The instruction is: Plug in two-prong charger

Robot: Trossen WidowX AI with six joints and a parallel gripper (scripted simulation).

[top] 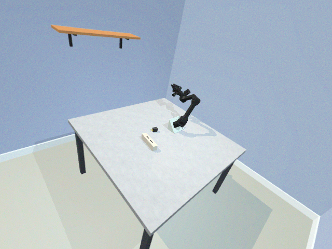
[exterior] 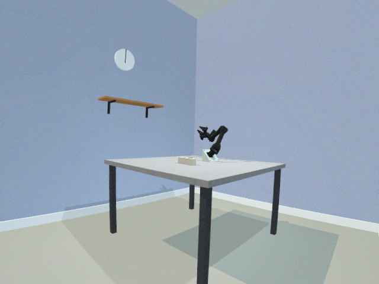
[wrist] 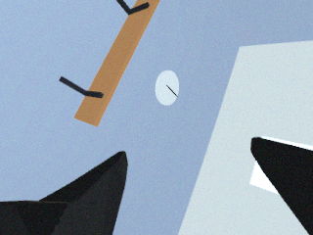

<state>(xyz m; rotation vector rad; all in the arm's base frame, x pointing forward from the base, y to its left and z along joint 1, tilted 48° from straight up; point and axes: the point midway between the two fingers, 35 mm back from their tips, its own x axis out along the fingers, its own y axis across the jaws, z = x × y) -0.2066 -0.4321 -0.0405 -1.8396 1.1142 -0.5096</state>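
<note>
A small black charger (top: 155,129) lies on the table in the top view, its yellowish prongs (top: 152,130) pointing left. It cannot be made out clearly in the exterior view. A cream power strip (top: 148,142) (exterior: 186,161) lies in front of the charger, apart from it, with two dark outlet slots (top: 147,137) (top: 151,141) on its top face. My gripper (top: 172,85) (exterior: 199,129) (wrist: 188,151) is open and empty, raised high above the table and far from both objects. The wrist view shows neither charger nor strip.
The arm's pale angled base mount (top: 171,127) (exterior: 206,156) stands on the grey table (top: 166,171) (exterior: 214,174), to the right of the charger. An orange shelf (top: 93,32) (exterior: 131,102) (wrist: 114,59) and a round white clock (exterior: 122,61) (wrist: 163,93) hang on the wall.
</note>
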